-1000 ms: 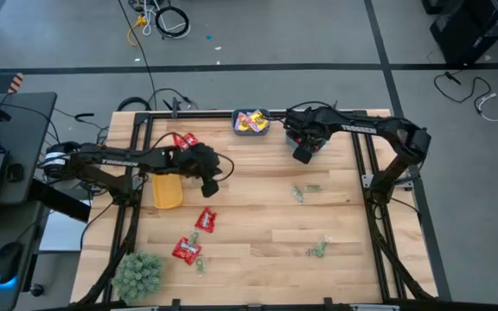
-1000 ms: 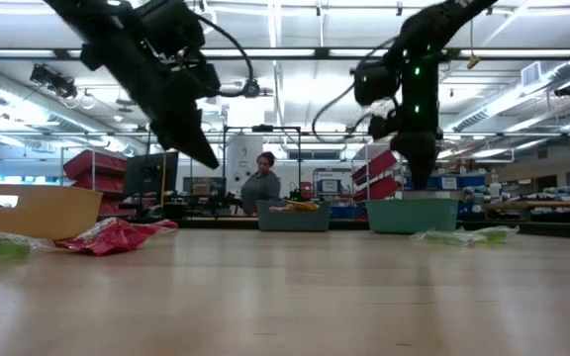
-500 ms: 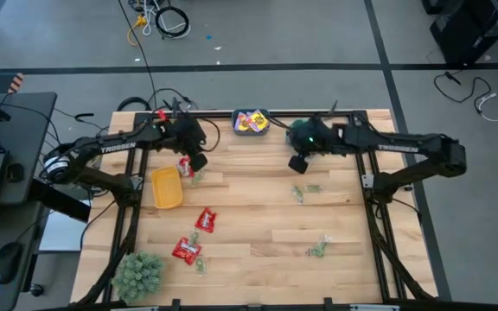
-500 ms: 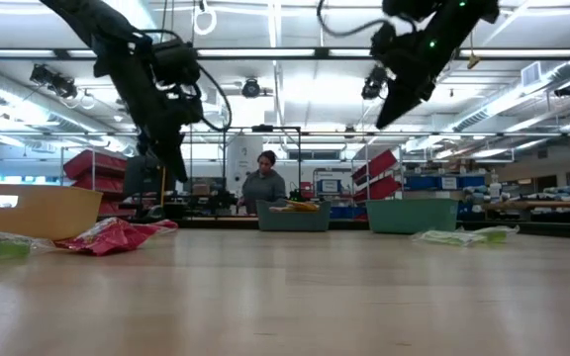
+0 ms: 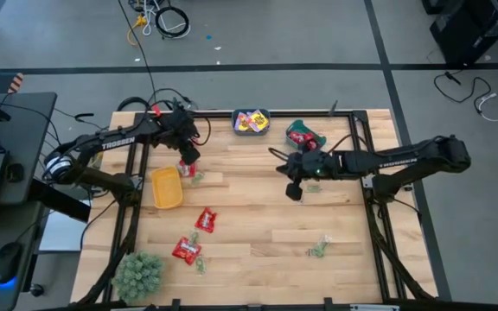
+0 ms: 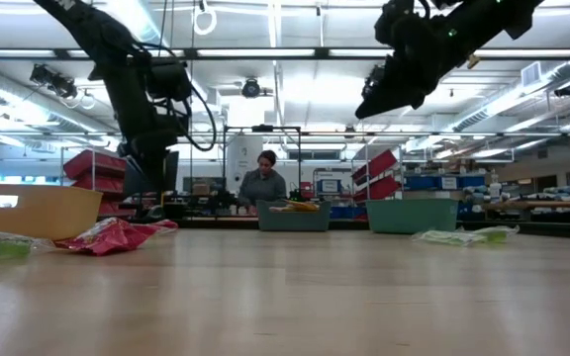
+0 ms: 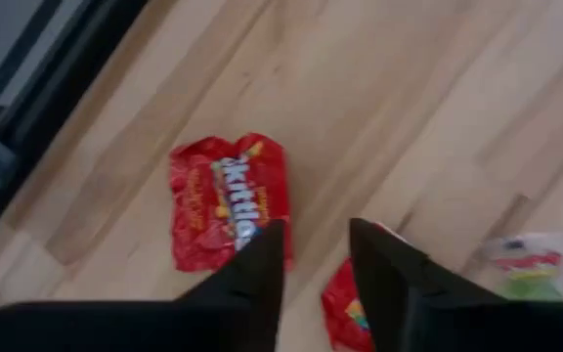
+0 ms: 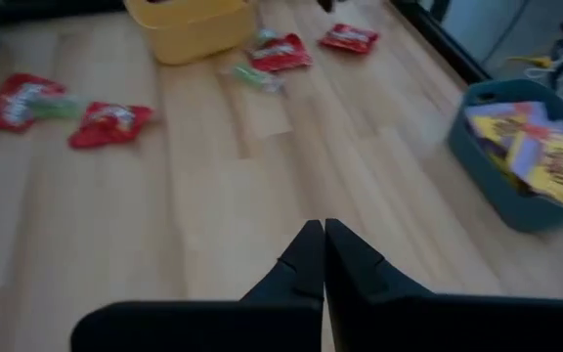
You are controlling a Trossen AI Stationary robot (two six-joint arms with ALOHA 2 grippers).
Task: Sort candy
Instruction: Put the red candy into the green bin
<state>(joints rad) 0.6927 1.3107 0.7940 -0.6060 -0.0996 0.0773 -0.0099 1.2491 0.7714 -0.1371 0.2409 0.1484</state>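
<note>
From above, my left fingers (image 5: 188, 158) hang over the far-left part of the tabletop (image 5: 266, 225), right above a red packet (image 5: 185, 167) beside the yellow bin (image 5: 166, 189), a sensible start, I judge, as reds lie scattered there. My right fingers (image 5: 294, 192) reach toward mid-table near the pale green pieces (image 5: 311, 187). The blue-grey bin (image 5: 251, 122) already holds yellow packets; more red packets (image 5: 205, 219) sit nearer the plant ball (image 5: 137, 274).

Level across the tabletop, both arms hover clear of the wood; their tips are hard to read against the ceiling lights.

Past my left wrist, my fingers stand slightly parted and empty above a Skittles packet (image 7: 228, 200); a second red one is half hidden behind them.

Past my right wrist, my fingers are pressed together, holding nothing.
</note>
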